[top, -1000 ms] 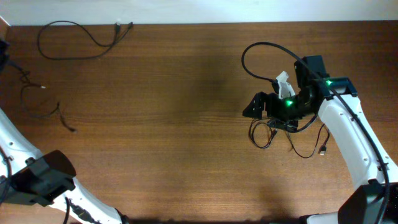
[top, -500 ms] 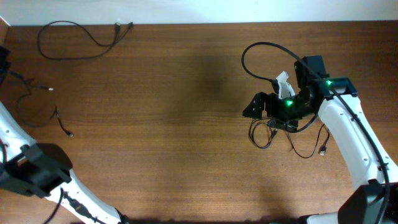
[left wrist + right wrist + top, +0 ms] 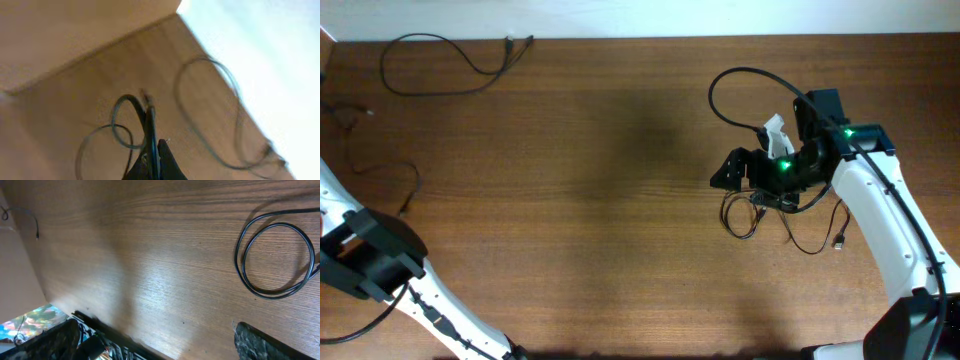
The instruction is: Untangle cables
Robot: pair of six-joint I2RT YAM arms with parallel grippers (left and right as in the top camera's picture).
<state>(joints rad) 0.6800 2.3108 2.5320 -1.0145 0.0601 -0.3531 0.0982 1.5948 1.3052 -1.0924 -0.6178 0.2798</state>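
Note:
One thin black cable (image 3: 430,72) lies as a loose loop at the far left of the table. A second cable (image 3: 410,190) trails from the left edge. My left gripper (image 3: 152,161) is shut on this cord (image 3: 131,120) and holds it above the table; the gripper itself is outside the overhead view. A third cable (image 3: 752,212) lies in loose coils with a small plug (image 3: 838,242) beside my right gripper (image 3: 728,172). In the right wrist view the right gripper (image 3: 162,342) is open and empty, with a black cord coil (image 3: 275,260) on the wood ahead.
The right arm's own thicker black cable (image 3: 730,85) arcs above the table behind the right gripper. The left arm's body (image 3: 370,262) sits at the near left corner. The pale wall (image 3: 640,15) runs along the table's far edge.
The cable in my left gripper has been dragged toward the far left edge, its loop trailing after it. The left arm has shifted. The right arm has not moved.

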